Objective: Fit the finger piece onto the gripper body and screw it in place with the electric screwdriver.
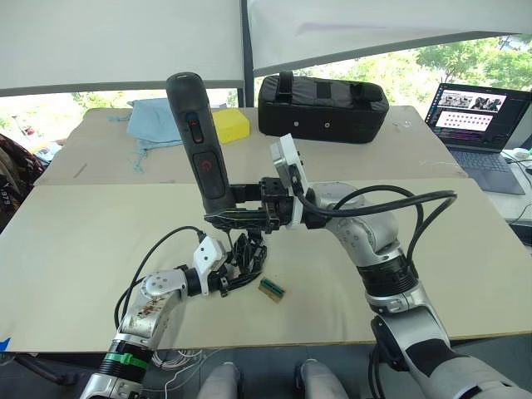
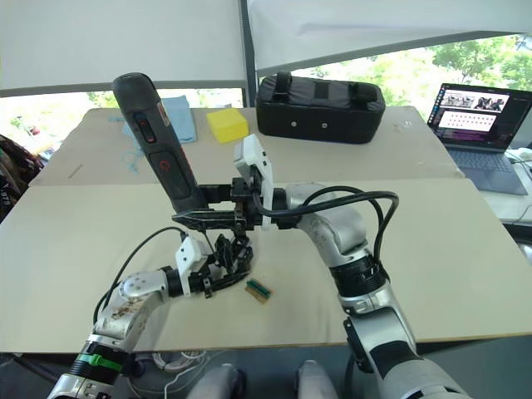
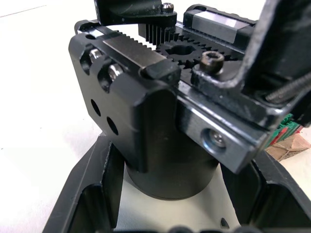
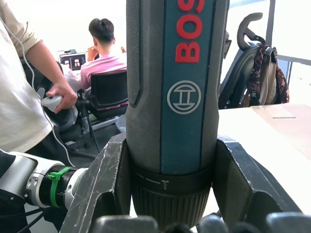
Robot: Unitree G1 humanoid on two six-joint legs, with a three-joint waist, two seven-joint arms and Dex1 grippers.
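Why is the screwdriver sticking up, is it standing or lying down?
Standing, leaning slightly. The right gripper grips the electric screwdriver near its lower end, handle up, above the gripper body.

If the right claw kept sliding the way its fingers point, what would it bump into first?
The right gripper, shut on the screwdriver, points toward the robot's left. Beyond it the table looks bare, so probably nothing, though depth is unclear.
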